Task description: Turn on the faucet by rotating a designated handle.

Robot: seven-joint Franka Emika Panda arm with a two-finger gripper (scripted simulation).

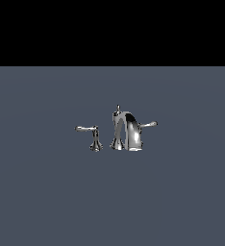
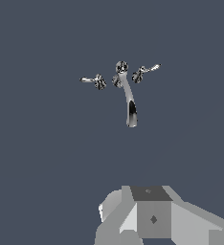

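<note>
My wrist view alone shows the gripper (image 2: 133, 234), fingers hidden so I cannot tell its state, well short of the faucet (image 1: 126, 130) and handle (image 1: 148, 125).

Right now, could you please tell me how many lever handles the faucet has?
2. The handle angles up at the exterior view's right, base mostly hidden behind the spout. The other lever sits level on its pedestal at that view's left.
</note>
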